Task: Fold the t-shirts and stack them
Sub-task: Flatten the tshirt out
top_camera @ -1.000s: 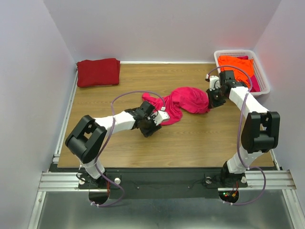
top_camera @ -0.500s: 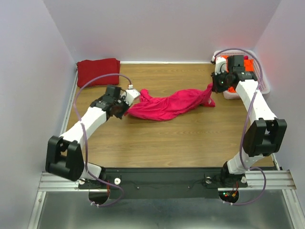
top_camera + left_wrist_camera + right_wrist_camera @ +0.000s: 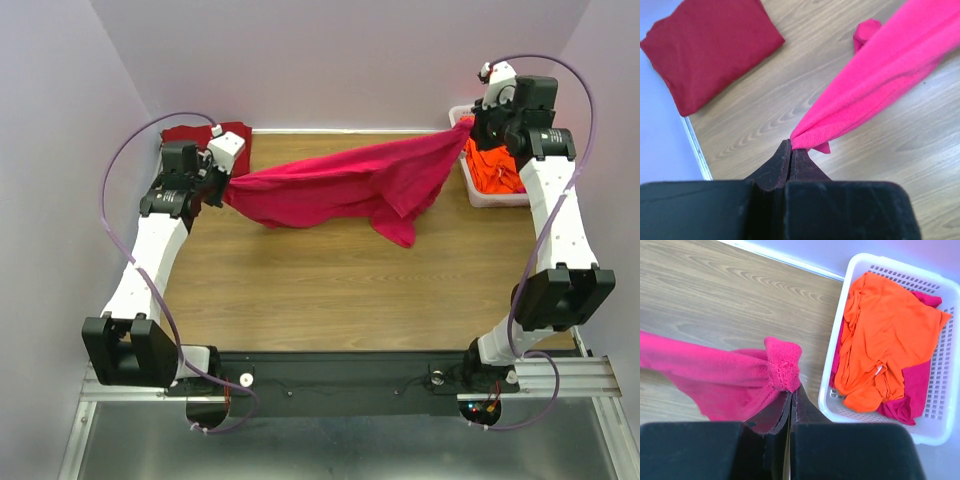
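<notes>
So right now the pink shirt (image 3: 340, 185) is strung up in the air between both arms like a hammock. The left tool (image 3: 791, 150) is pressed together on one bunched end of it, and the right tool (image 3: 791, 395) is pinching the other end, what looks like a sleeve or hem edge.

The bit that matters: the shirt's long axis runs straight left-to-right across the far half of the tabletop (image 3: 330, 290), right end a little higher than the left. Each arm has its own end, so neither is "nearer". The cloth sags in the middle and a flap hangs down on the right side. I can't tell if that flap touches the wood.

The folded maroon shirt (image 3: 710, 47) sits in the far left corner, just beside the left tool. An orange shirt (image 3: 885, 325) is piled in the white basket (image 3: 837, 365) at the far right, close to the right tool.

My guess is the next thing is bringing both ends down together toward the near side so it lands flat. If one end drops first, it'll probably bunch up.
</notes>
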Robot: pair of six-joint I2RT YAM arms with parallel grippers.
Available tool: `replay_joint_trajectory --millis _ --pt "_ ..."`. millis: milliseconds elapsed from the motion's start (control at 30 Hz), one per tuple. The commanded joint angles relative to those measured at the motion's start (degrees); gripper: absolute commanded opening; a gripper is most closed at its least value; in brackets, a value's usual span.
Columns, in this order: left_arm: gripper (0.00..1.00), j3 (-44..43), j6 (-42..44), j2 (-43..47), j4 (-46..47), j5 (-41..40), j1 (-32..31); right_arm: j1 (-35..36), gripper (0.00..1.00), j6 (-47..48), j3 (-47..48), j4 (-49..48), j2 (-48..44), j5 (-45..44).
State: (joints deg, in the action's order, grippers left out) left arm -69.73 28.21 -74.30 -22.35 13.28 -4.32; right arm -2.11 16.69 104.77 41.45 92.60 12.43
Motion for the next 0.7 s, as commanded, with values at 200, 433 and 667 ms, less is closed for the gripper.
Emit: replay_joint_trajectory --millis 200,433,667 --pt "0.00 1.00 4.05 -1.46 -3.31 6.15 0.01 -0.35 0.00 -0.16 -5.62 -3.04 0.39 4.44" --pt "0.00 0.66 4.22 -2.60 -5.41 6.49 0.62 -0.35 0.01 0.71 -12.64 -2.78 -3.38 4.71" --pt "0.00 0.48 10.19 0.21 -11.56 12.47 1.06 -0.35 0.01 6.07 -19.94 1.96 -9.70 8.75"
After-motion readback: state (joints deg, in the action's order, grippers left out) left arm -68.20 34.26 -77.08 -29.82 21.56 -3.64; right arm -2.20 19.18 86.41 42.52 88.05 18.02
